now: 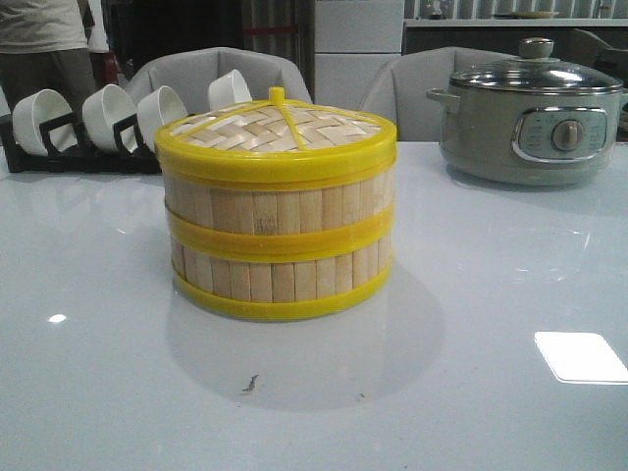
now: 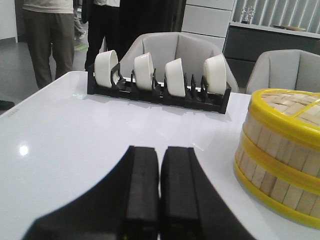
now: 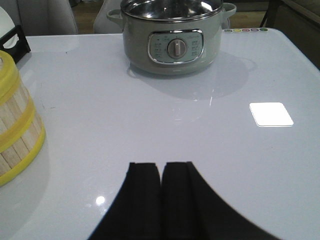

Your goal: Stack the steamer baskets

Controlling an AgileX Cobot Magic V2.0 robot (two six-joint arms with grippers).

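A: What's the desk (image 1: 98,392) like?

B: White and glossy — it mirrors the room. A bright square glare patch sits on its right side, and a soft shadow spreads around the steamer baskets (image 1: 280,231).

A: Where are the baskets?

B: In the middle of the desk, one on top of the other, yellow rims meeting in a band halfway up. The woven lid (image 1: 280,132) with its small yellow knob covers the upper one.

A: And behind them?

B: On the far left a black rack (image 2: 160,92) holds four white bowls (image 2: 142,70) tipped on edge. On the far right stands a grey-green electric pot (image 1: 530,123) with a glass lid and a round dial. Both are well apart from the baskets.

A: The room?

B: Pale grey chairs (image 2: 175,47) are pushed up to the desk's far side. People stand behind on the left — only legs and torsos show. There are white drawers and a dark shelf further back.

A: The pincers?

B: The left pincer (image 2: 160,190) is closed, black fingers pressed together and holding nothing, with the baskets off to one side. The right pincer (image 3: 161,200) is closed and empty too, over bare desk between the baskets and the pot.
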